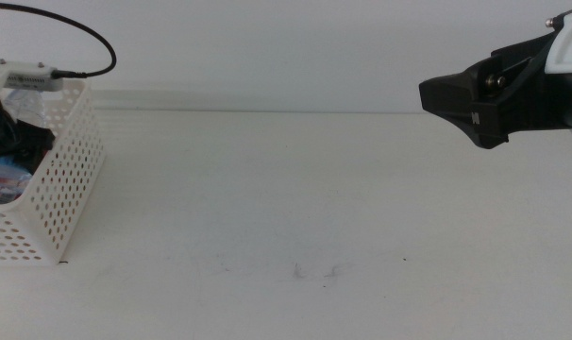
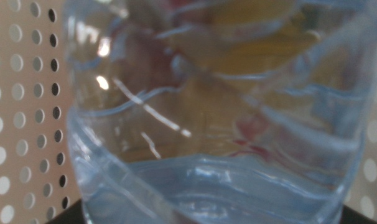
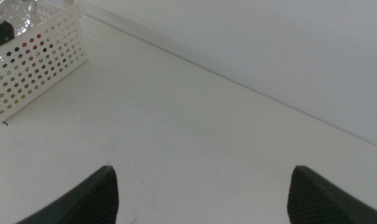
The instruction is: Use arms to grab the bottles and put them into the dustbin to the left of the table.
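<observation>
1. One white rectangular plastic basket with rows of small holes (image 1: 64, 179) sits at the far left edge of the table, and it's the only bin in play.
2. Inside it, the middle view shows a jumble: something blue and red low down (image 1: 1, 178), a clear crinkled shape near the top (image 1: 24, 102). How many bottles are in there, I cannot tell.
3. The left gripper (image 1: 10, 137) is down inside the basket, a black mass with a cable looping up behind it.
4. Its wrist camera is filled by one clear ribbed plastic bottle (image 2: 219, 118), with yellow and red smears showing through it and the basket's perforated wall on either side. The jaws are clamped on that bottle.
5. The right gripper (image 1: 465, 99) hangs high over the right side of the table, well apart from the basket; its two dark jaws stand wide apart with nothing between them.
6. The wide white tabletop (image 1: 295, 208) shows a few faint dark scuffs near the front middle (image 1: 314, 272).
7. Behind runs a plain pale wall (image 1: 286, 47).
</observation>
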